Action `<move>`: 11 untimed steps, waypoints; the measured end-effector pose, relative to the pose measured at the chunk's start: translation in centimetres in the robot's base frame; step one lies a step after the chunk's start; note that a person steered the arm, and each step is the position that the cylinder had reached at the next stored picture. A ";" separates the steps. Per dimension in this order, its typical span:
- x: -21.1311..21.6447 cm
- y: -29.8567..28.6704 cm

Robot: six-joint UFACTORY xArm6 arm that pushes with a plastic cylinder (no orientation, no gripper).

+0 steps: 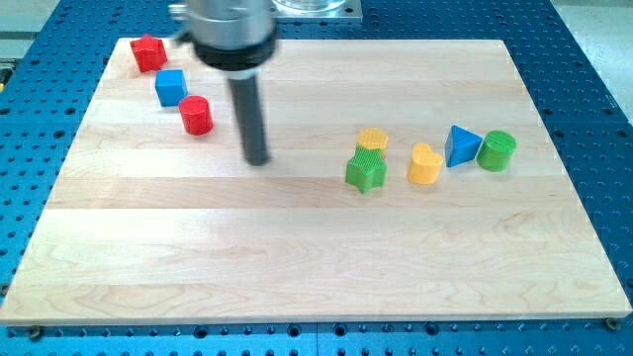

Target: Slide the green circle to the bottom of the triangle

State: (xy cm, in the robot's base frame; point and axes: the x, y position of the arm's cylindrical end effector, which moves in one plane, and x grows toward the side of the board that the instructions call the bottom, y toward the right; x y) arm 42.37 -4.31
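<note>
One short green cylinder block (497,150) touches the blue triangular block's (462,145) right side, right of frame. Your tip (257,160) sits well left; no pincer exists. Circle above it, push down-left.

You see a pale wooden board (297,247) of glued lengthwise strips, evenly lit, lying on a blue perforated metal table (593,59) whose regular grid of holes shows along the view's left, right and bottom edges of the board.
</note>
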 end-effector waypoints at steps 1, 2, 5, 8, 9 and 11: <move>-3.8 8.0; -4.8 16.0; -1.7 31.7; 5.2 24.0; 10.2 26.0; 5.6 24.0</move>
